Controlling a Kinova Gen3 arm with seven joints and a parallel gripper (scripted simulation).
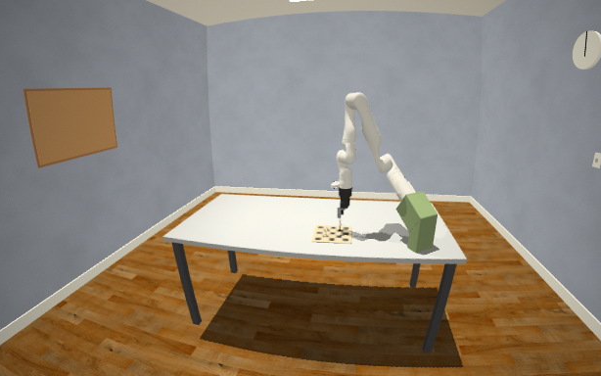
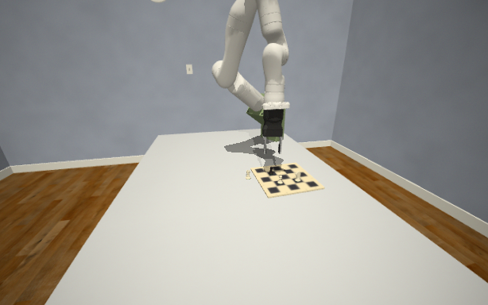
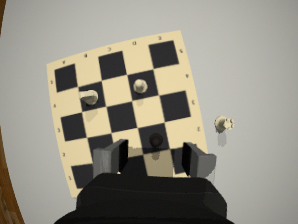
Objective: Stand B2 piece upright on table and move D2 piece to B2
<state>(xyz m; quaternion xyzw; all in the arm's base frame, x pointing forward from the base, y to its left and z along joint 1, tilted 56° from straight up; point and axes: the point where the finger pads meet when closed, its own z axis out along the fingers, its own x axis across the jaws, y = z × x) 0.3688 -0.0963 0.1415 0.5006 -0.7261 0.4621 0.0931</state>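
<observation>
hand [image 3: 154,160] open above chessboard [image 3: 174,42], edge markings small but readable

A: how's the arm [image 2: 273,63] sitting rn?

B: folded up high in a sharp elbow, last link dropping straight down, wrist vertical.

A: and the gripper [image 2: 272,150]?

B: pointing straight down, fingers spread all the way, nothing between them.
</observation>
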